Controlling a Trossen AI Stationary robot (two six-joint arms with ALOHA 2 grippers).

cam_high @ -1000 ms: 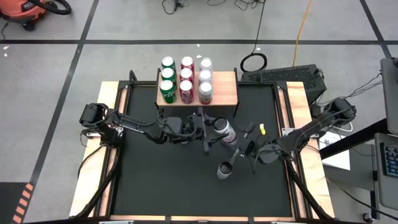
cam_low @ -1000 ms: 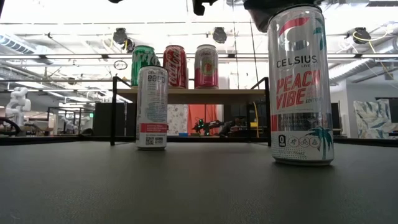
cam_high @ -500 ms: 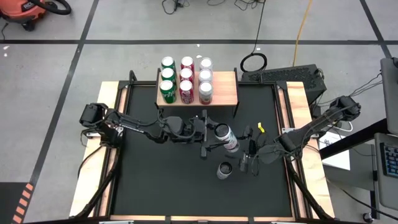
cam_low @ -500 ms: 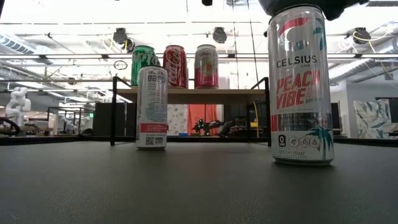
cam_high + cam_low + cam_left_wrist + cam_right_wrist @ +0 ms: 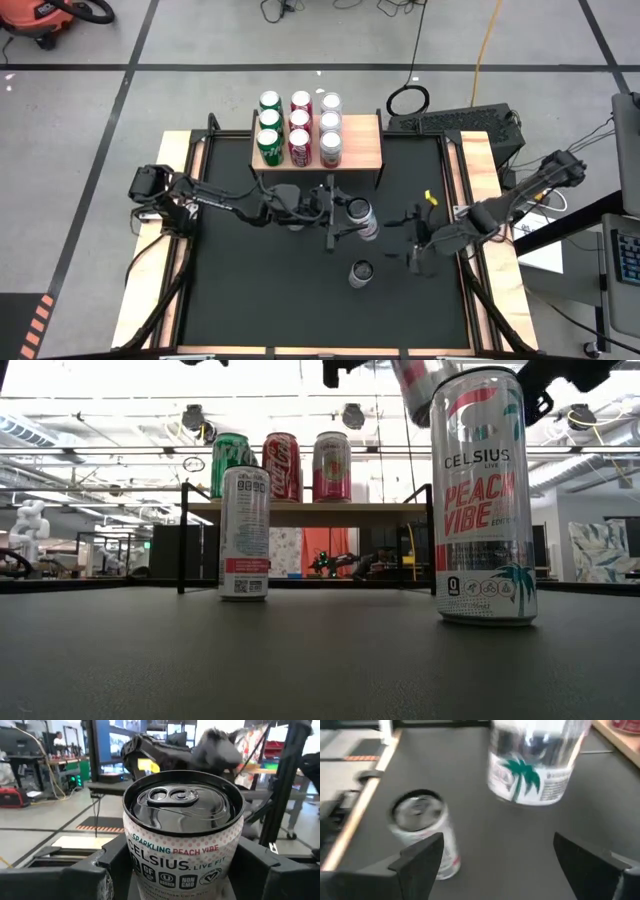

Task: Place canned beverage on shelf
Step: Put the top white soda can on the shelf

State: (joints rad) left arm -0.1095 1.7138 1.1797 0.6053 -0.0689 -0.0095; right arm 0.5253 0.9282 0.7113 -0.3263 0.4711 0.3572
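Left gripper (image 5: 345, 213) is clamped on a Celsius can (image 5: 361, 217), carried clear of the mat (image 5: 280, 290) — the left wrist view shows the can (image 5: 182, 835) seated between both fingers, lid outward. Presumably lifted so it can clear the shelf (image 5: 360, 145) edge; the shelf lies just beyond the gripper, and its bare wood to the right of nine cans (image 5: 299, 126) looks like the intended spot. Just below the gripper a second can (image 5: 361, 272) stands upright on the mat, untouched; a third (image 5: 244, 532) shows only in the low view. Right gripper (image 5: 415, 256) hangs beside that standing can, fingers spread wide and holding nothing — probably lining up to take the held can from the left gripper.
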